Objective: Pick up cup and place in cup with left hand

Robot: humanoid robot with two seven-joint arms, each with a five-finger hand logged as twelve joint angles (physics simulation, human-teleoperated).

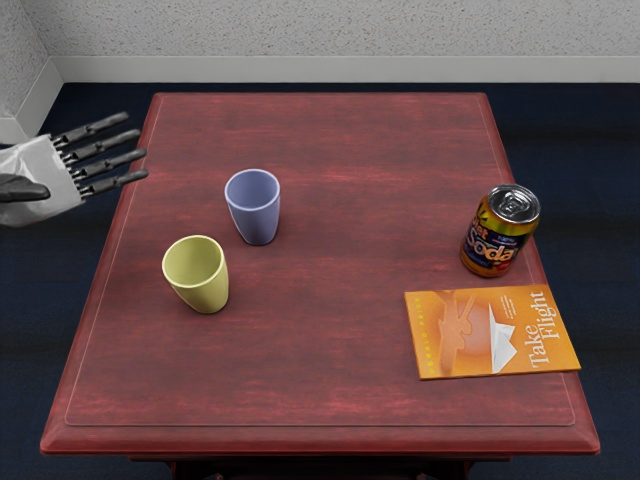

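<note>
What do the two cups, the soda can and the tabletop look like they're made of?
The yellow cup and the blue cup look like plastic or glazed ceramic: smooth, evenly colored, softly shaded. The soda can appears to be metal, with a shiny silver lid and printed sides. The tabletop seems to be wood stained dark red, judging by its streaky grain, though it could be a veneer.

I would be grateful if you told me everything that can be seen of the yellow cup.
The yellow cup is plain and pale, smooth and slightly glossy, perhaps plastic or ceramic. It has a round open rim, sides that narrow towards the base, and no visible handle. Nothing shows inside it. It stands upright towards the left side of the table, nearer the front edge than the blue cup and apart from it. Only the table touches it.
</note>
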